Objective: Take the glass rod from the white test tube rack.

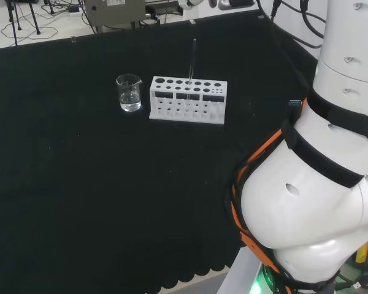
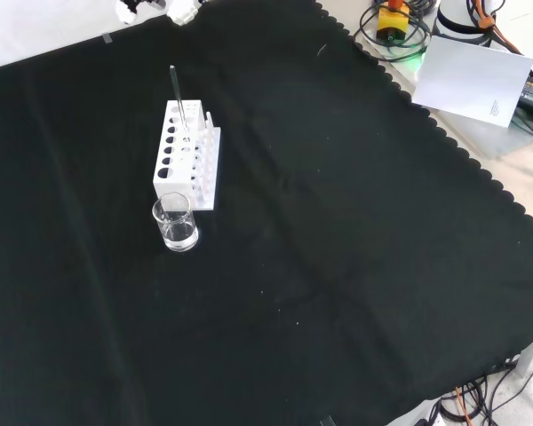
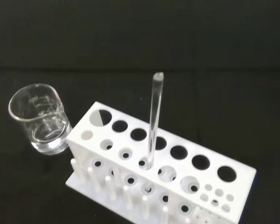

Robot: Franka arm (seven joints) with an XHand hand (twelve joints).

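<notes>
A white test tube rack [image 1: 154, 105] stands on the black cloth, far from the arm's base in the head view. A clear glass rod [image 1: 191, 64] stands upright in one of its middle holes, its top well above the rack. In the front view the rack [image 2: 163, 185] and rod [image 2: 177, 96] sit at the upper left. A small white part of the hand [image 2: 182, 11] shows at the top edge there, beyond the rack and apart from the rod. The wrist view looks down on the rack [image 3: 242, 186] and the rod [image 3: 154, 116], with nothing touching the rod.
A small clear glass beaker [image 1: 129, 93] stands just left of the rack in the head view, and in front of the rack [image 2: 175, 224] in the front view. The arm's white links [image 1: 319, 184] stand at the right of the head view. A white sheet [image 2: 475, 80] lies beyond the cloth's scalloped edge.
</notes>
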